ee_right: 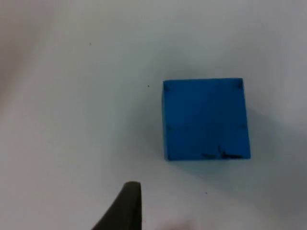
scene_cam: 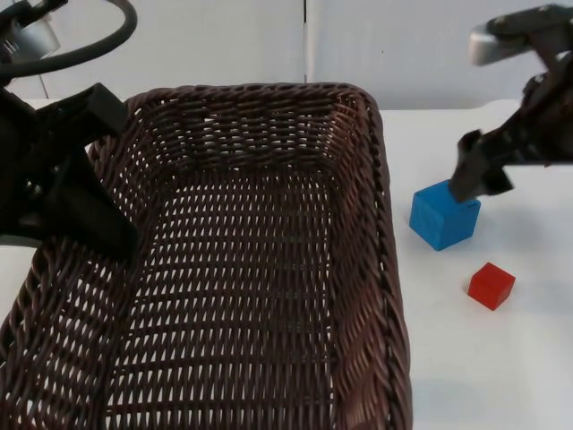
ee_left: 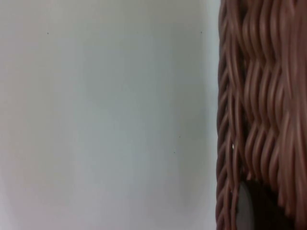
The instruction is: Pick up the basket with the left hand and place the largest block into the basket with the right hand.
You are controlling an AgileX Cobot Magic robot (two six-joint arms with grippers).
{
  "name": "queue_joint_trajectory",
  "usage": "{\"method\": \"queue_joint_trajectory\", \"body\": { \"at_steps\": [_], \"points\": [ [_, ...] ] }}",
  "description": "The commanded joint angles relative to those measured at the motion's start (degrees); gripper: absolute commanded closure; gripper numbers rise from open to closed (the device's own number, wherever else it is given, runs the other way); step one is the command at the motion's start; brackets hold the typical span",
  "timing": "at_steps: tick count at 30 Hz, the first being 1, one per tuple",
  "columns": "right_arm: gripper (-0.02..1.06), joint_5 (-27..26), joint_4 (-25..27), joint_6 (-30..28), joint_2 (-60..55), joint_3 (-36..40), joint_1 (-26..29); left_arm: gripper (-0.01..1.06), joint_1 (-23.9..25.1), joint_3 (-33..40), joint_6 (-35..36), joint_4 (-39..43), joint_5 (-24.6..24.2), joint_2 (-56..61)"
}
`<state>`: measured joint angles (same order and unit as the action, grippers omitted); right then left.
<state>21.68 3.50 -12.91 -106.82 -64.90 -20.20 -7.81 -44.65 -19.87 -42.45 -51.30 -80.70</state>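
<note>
A dark brown wicker basket (scene_cam: 269,269) is held up close under the top camera, and my left gripper (scene_cam: 100,213) is shut on its left rim. The left wrist view looks along the woven wall (ee_left: 259,105) past a fingertip (ee_left: 243,211). The blue block (scene_cam: 444,215), the largest one, sits on the white table just right of the basket. My right gripper (scene_cam: 479,182) hovers open at the block's far right corner. In the right wrist view the blue block (ee_right: 206,120) lies apart from one black fingertip (ee_right: 128,206). A smaller red block (scene_cam: 491,286) lies nearer, to the right.
The white table (scene_cam: 501,367) runs back to a grey partition wall (scene_cam: 403,45). The basket's right rim (scene_cam: 389,251) comes close to the blue block.
</note>
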Motion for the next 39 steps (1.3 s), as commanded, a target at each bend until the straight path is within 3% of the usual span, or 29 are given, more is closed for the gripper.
{"method": "queue_joint_trajectory", "body": {
  "at_steps": [1, 8, 15, 39],
  "points": [
    [-0.01, -3.9, 0.0, 0.0, -1.4, -0.3, -1.2, 1.05, -0.2, 0.1, 0.2, -2.0, 0.0, 0.9],
    [-0.01, -13.1, 0.0, 0.0, -7.2, -0.3, -2.4, 1.05, -0.2, 0.1, 0.2, -1.9, 0.1, 0.9],
    [-0.01, -18.1, 0.0, 0.8, -10.0, -0.3, -2.3, 1.05, -0.2, 0.1, 0.2, -1.8, 0.2, 0.9],
    [0.01, -23.5, 0.0, 0.9, -14.0, -0.3, -2.3, 1.05, -0.2, 0.1, 0.2, -1.7, 0.5, 0.9]
  ]
}}
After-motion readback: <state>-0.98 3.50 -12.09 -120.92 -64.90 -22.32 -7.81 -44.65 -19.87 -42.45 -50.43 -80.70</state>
